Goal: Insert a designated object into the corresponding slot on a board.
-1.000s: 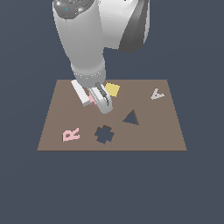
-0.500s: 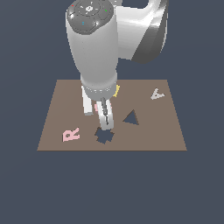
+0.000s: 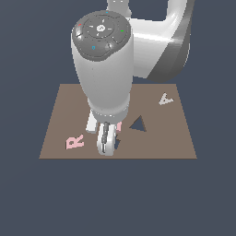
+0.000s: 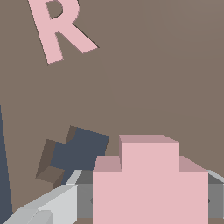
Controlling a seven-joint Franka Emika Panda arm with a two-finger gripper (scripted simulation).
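Note:
My gripper (image 3: 107,140) is shut on the pink cross block (image 4: 148,179) and holds it low over the brown board (image 3: 161,143). In the exterior view only a sliver of the block (image 3: 119,125) shows beside the fingers. The dark cross slot (image 4: 74,153) lies on the board just beside the held block in the wrist view, partly covered by a grey finger (image 4: 43,208). In the exterior view the slot (image 3: 117,144) is almost wholly hidden behind the gripper.
A pink letter R (image 3: 74,141) lies on the board at the exterior view's left of the gripper and shows in the wrist view (image 4: 59,26). A dark triangular cutout (image 3: 137,124) and a pale letter A (image 3: 165,99) are to the right. The arm hides the board's middle back.
The arm has carried the pink block from the back middle of the board toward its front edge, to the cross slot. The yellow square is now hidden behind the arm.

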